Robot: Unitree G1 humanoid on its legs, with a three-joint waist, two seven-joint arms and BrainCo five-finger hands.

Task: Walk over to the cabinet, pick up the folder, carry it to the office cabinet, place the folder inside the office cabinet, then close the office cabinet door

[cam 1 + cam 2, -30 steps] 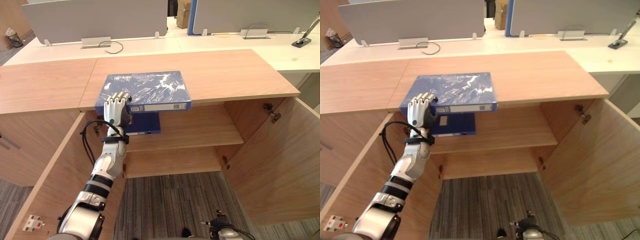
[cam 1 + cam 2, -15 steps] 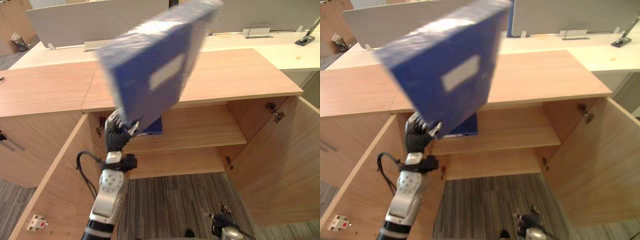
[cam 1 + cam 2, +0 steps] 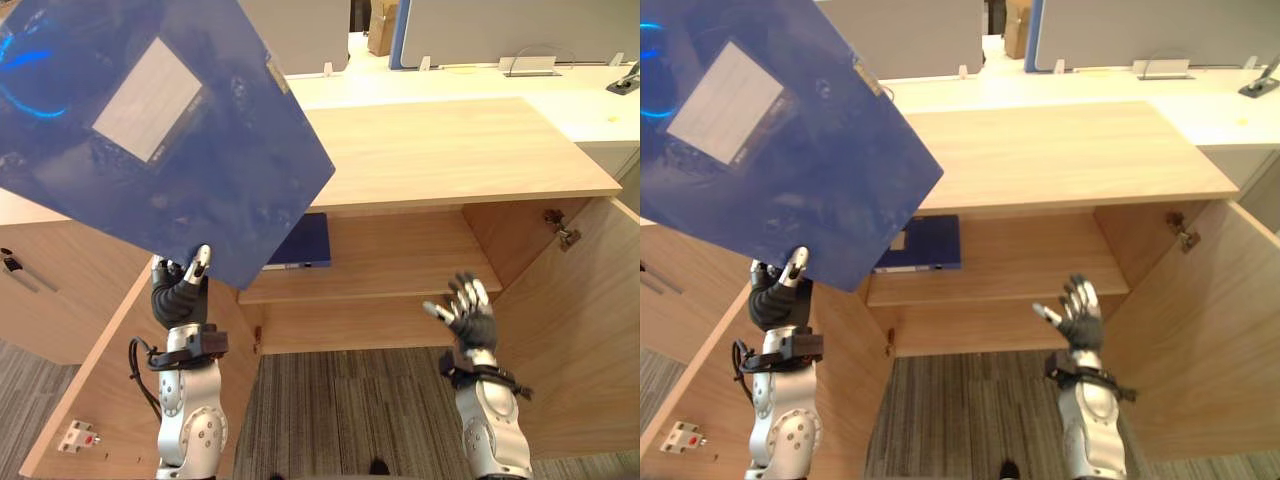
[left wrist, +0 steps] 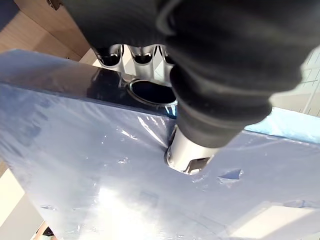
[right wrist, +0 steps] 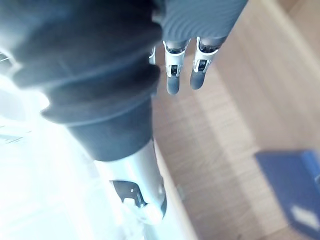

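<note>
Done: the folder (image 3: 150,130) is clear of the cabinet top (image 3: 450,150), held up and tilted at 10 o'clock in the eye views.
Left hand (image 3: 180,295): at 7 o'clock, clenched on the folder's low corner, thumb on the cover.
Right hand (image 3: 468,318): at 4 o'clock, released, fingers spread, holding nothing.
Left to do: by my judgement carrying, placing inside and closing; the door (image 3: 590,330) at 3 o'clock stands open.
Folder: stiff flat board, glossy dark blue under wrinkled film, pale rectangular label, round hole in the spine.
Cabinet (image 3: 350,325): light matte wood grain, flat panels.
Shelf (image 3: 400,265): bears a second blue folder (image 3: 300,243), lying flat near the centre.
Carpet (image 3: 340,400): grey, striped.
</note>
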